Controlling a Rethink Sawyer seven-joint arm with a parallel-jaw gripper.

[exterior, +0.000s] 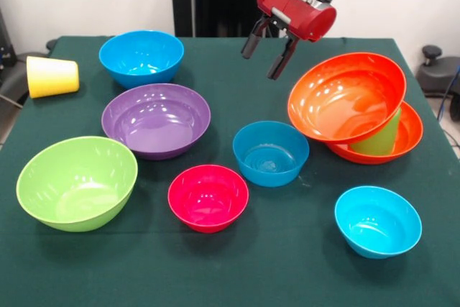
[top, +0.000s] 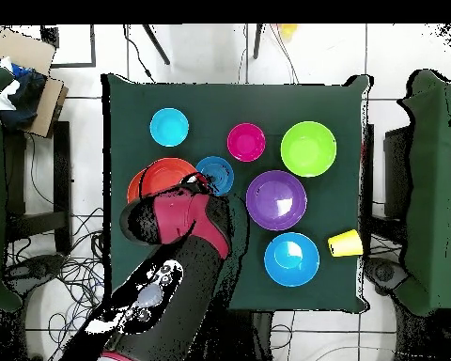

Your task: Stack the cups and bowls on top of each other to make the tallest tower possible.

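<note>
At six o'clock on the green table, nearest the front camera, the pink-red bowl, cyan bowl and lime bowl are sitting upright. Behind them a blue bowl and purple bowl are resting. At three o'clock an orange bowl is tilting on the green cup inside another orange bowl. I am hovering my gripper above, jaws parted, empty. At ten o'clock the yellow cup is lying sideways.

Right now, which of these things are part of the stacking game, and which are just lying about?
Part of the job:
gripper, open, empty
tilted orange bowl on light green cup in second orange bowl
purple bowl
lime green bowl
pink-red bowl
three blue bowls
yellow cup, on its side

Lying about:
cardboard box
floor cables
</note>
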